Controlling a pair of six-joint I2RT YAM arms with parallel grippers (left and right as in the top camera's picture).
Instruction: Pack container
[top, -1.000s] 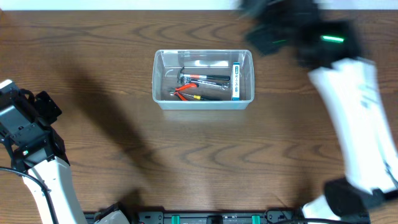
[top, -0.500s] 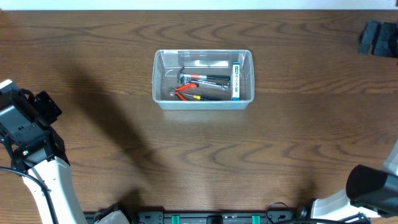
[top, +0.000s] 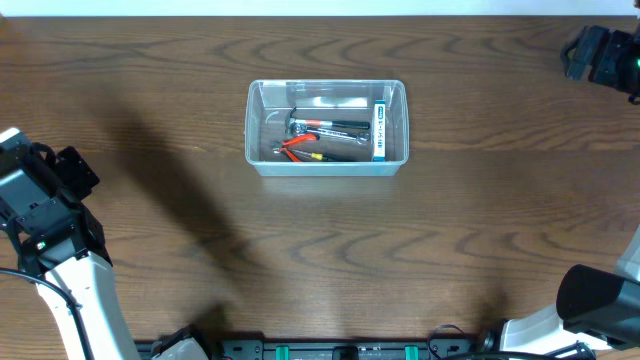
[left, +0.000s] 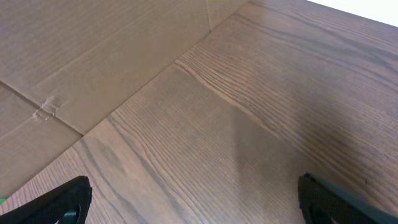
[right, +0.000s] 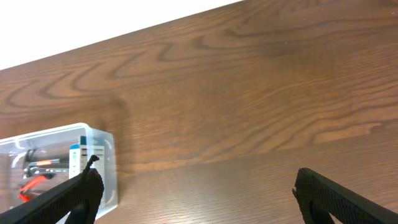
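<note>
The clear plastic container (top: 327, 127) stands at the middle back of the wooden table. Inside lie red-handled pliers (top: 296, 150), a black-and-red tool (top: 330, 126), a metal wrench and a blue-and-white box (top: 379, 130) along its right wall. My right gripper (top: 578, 52) hangs at the far right back corner, well away from the container, open and empty. In the right wrist view the container (right: 56, 163) shows at lower left, beyond the open gripper (right: 199, 199). My left gripper (top: 78, 172) rests at the left edge, open with nothing in it (left: 193, 202).
The left wrist view looks over the table's left edge onto a cardboard sheet (left: 93, 50) below. Bare wood table (top: 330, 250) spreads in front of the container and to both sides of it.
My right arm has swung away from beside the container's right end to the far right back corner. The left arm and the container's contents have not moved.
</note>
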